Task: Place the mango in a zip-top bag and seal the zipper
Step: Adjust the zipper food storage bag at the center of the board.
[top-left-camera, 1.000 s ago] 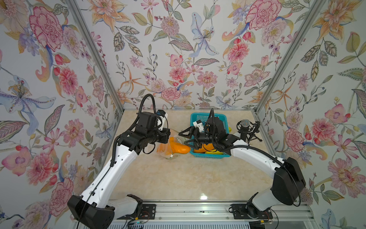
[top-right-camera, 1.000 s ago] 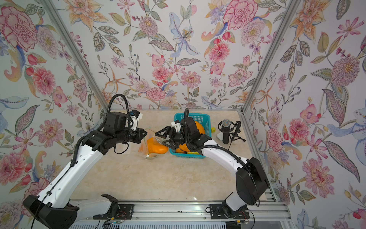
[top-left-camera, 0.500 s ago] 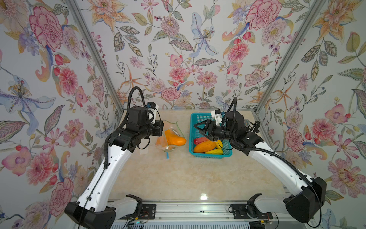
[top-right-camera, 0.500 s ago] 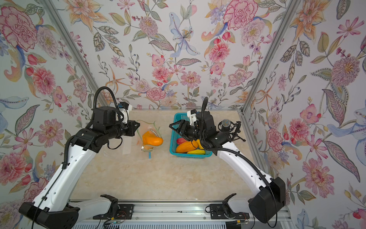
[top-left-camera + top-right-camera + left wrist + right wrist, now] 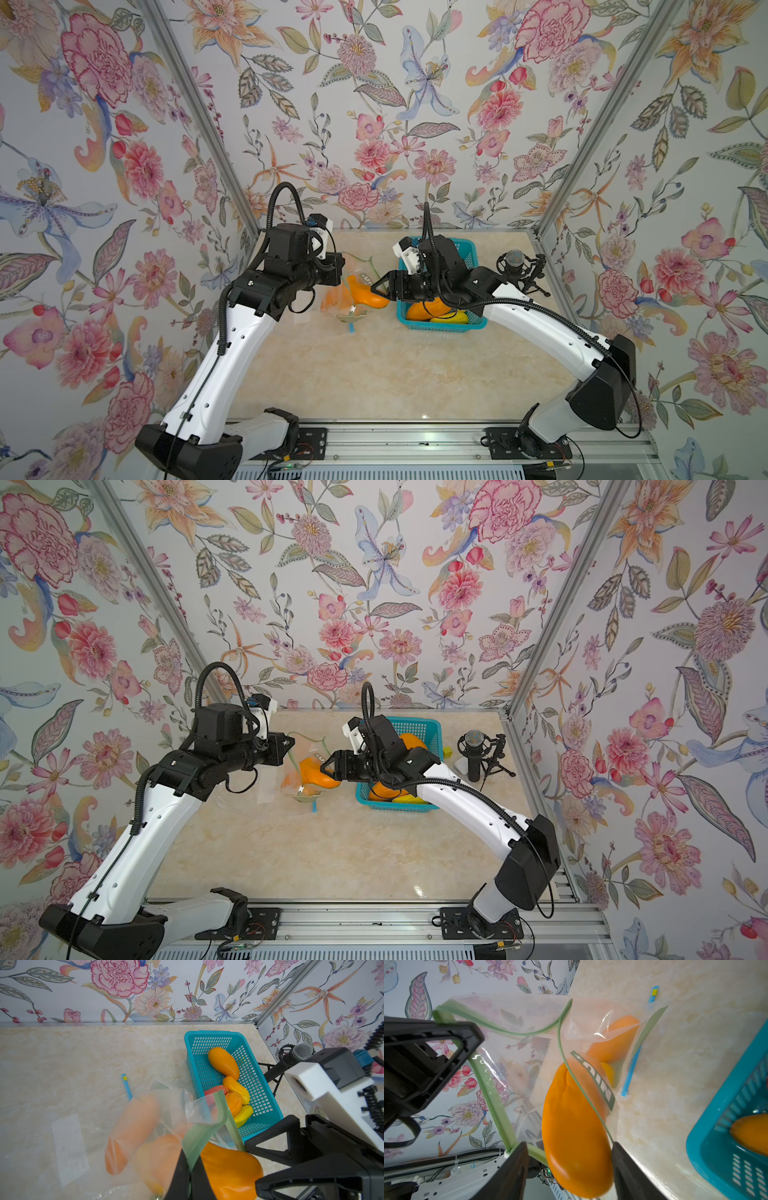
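An orange mango point(image 5: 368, 293) point(image 5: 316, 773) point(image 5: 575, 1136) lies half inside the mouth of a clear zip-top bag point(image 5: 529, 1022) point(image 5: 83, 1126) with a green zipper rim. Its outer end sticks out between the jaws of my right gripper point(image 5: 569, 1145) point(image 5: 380, 286). The jaws are open around it, with a gap showing on one side. My left gripper point(image 5: 190, 1159) point(image 5: 338, 270) is shut on the green zipper rim and holds the mouth up and open. A second orange mango point(image 5: 133, 1126) point(image 5: 614, 1041) lies deeper in the bag.
A teal basket point(image 5: 469, 249) point(image 5: 415, 723) point(image 5: 207, 1032) with several more mangoes stands just right of the bag, under my right wrist. A microphone point(image 5: 515, 266) point(image 5: 473, 750) on a small stand is at the far right. A blue strip point(image 5: 352, 328) point(image 5: 126, 1086) lies by the bag.
My right gripper has come from over the basket leftwards to the bag's mouth, and its jaws have narrowed. The left gripper still holds the bag's rim.
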